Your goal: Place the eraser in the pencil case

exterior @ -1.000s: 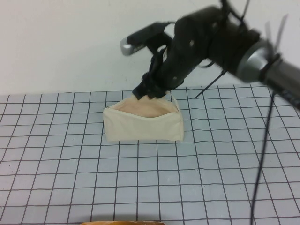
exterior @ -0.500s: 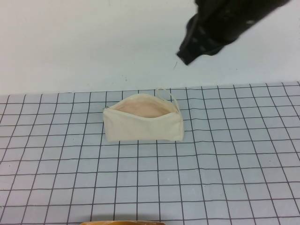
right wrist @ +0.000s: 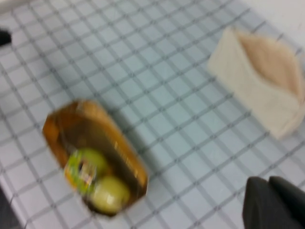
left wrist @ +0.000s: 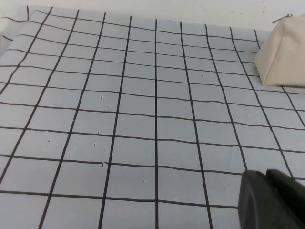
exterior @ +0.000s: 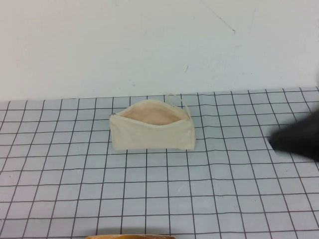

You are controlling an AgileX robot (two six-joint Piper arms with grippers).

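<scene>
The pencil case [exterior: 152, 125] is sitting open-mouthed on the counter [exterior: 149, 199], long axis crosswise. The right end effector [exterior: 297, 139] is hovering rightward, nearer; left end effector [left wrist: 274, 200] farther. Eraser unseen, possibly inside; neither grip can be told.

A pale grey tabletop [exterior: 149, 189] ruled with dark grid lines meets a plain white wall [exterior: 99, 45] behind.

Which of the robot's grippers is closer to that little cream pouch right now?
Probably the right gripper, off to the right of the pencil case. The left gripper is outside the high view, somewhere to the pouch's left.
</scene>
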